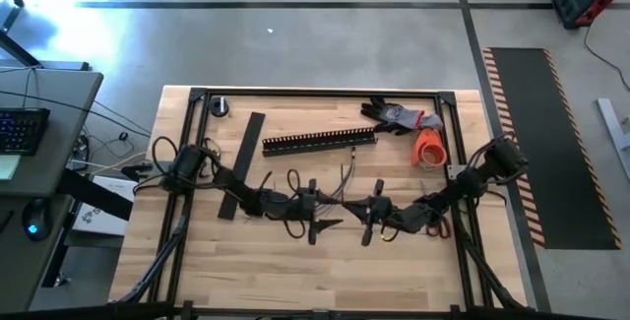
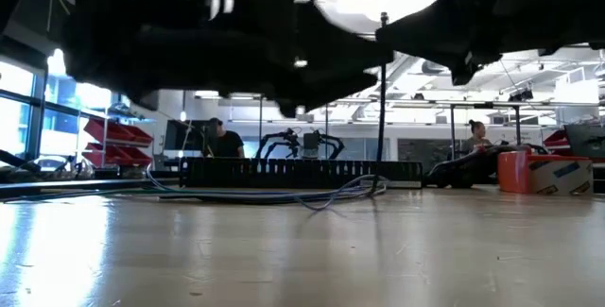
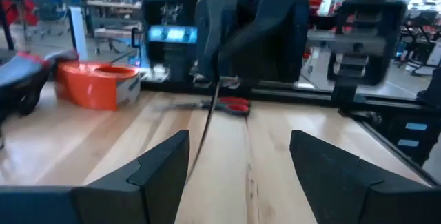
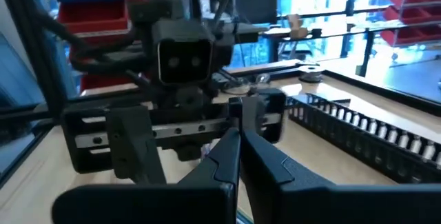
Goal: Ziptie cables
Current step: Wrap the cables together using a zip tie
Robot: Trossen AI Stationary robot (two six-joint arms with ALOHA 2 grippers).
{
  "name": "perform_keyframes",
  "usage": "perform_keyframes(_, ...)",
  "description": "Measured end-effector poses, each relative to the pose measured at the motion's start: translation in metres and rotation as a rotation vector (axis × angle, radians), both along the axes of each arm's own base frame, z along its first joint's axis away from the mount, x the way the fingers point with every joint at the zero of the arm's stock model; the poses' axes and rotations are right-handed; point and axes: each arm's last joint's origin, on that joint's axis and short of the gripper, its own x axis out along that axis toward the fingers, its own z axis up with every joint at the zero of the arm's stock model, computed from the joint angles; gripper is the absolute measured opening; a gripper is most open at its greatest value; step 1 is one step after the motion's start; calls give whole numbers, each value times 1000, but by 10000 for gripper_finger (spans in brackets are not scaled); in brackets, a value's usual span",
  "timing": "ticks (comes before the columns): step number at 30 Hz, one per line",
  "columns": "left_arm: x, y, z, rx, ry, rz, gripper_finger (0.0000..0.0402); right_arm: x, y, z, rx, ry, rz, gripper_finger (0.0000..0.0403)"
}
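Observation:
The cables (image 1: 320, 184) are a loose tangle of thin grey wires lying on the table top, also seen in the low view (image 2: 321, 194), just in front of the black slotted channel (image 1: 320, 143). My two grippers face each other above the table, nearer than the cables. My left gripper (image 1: 325, 224) (image 3: 238, 162) is open. My right gripper (image 1: 364, 217) (image 4: 238, 141) is shut on the ziptie (image 3: 209, 120), a hair-thin dark strip. The strip slants from it toward one of my left gripper's fingers (image 3: 162, 165); whether it touches that finger I cannot tell. My right gripper pinches the ziptie by one end (image 3: 218, 86) between its two shut fingers (image 4: 227, 151), which point level toward the table's left. The strip is lifted off the table and slants down and away from the fingertips toward my left gripper.
A flat black cover strip (image 1: 243, 162) lies left of the channel. A glove (image 1: 399, 115) and an orange tape roll (image 1: 428, 148) sit by the far right corner. Red scissors (image 3: 234, 105) lie under the right arm. A black frame (image 1: 315, 94) edges the table. People sit beyond it.

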Motion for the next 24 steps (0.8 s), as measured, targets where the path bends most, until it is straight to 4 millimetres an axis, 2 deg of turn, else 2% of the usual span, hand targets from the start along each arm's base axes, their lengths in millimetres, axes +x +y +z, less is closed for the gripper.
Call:
perform_keyframes(7,9,1,5,12,10,41,235,4,0,1,-6,14,12,0)
perform_keyframes(11,8,0,3,19,19,36,219,4,0,-2,1,32,13,0)
perform_keyframes(18,8,-2,3,-2,20,-14,157,4,0,-7,14,76,10,0)
perform_keyframes(24,10,2,3,-15,23,-22,85,4,0,-7,21,76,13,0)
